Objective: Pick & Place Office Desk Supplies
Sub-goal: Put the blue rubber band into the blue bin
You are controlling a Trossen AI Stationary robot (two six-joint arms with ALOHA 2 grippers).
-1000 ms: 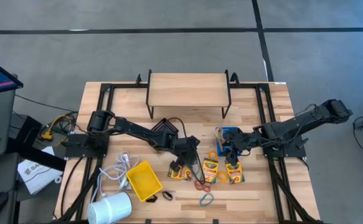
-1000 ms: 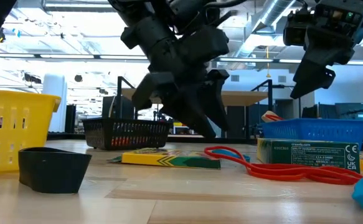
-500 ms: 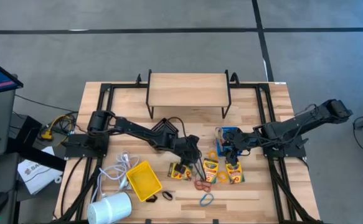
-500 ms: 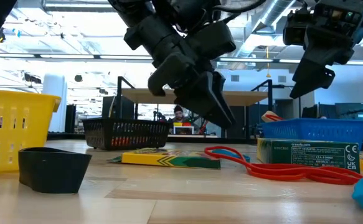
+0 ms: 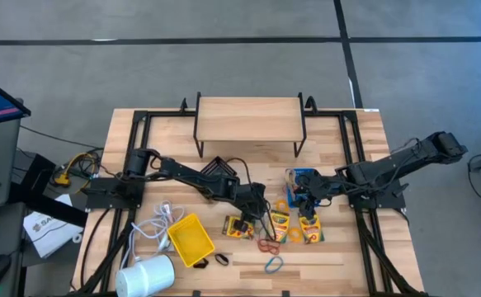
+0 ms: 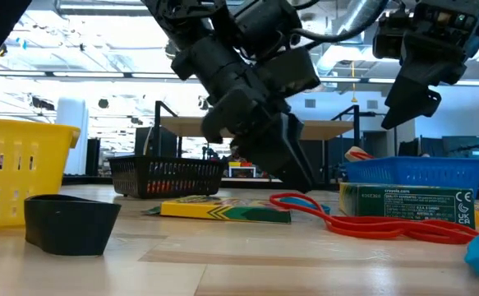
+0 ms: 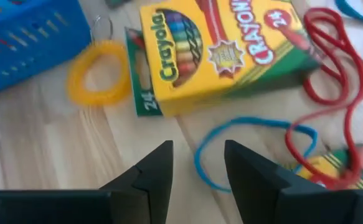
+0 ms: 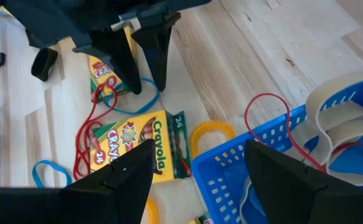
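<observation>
Beside the crayon box (image 7: pixel 218 50), the left gripper (image 7: pixel 197 165) has been narrowing its fingers, now part-open over the blue band (image 7: pixel 231 146) (nothing clamped yet, likely the next pick); beyond, the right gripper (image 8: pixel 197 165) is hovering part-open at the blue bin (image 8: pixel 281 162).

Centre of table (image 5: pixel 339 247) crowded: crayon boxes (image 5: pixel 279 224), red band (image 5: pixel 266 245) and yellow ring (image 5: pixel 281 206) packed close beside blue bin (image 5: pixel 304 180). Left gripper (image 5: pixel 259 216) parked low between two boxes, blocking that gap. Right gripper (image 5: pixel 304 200) held over blue bin's edge. Shelf (image 5: pixel 248 120) bars table's back. Bare wood left open along right edge and front right corner.
</observation>
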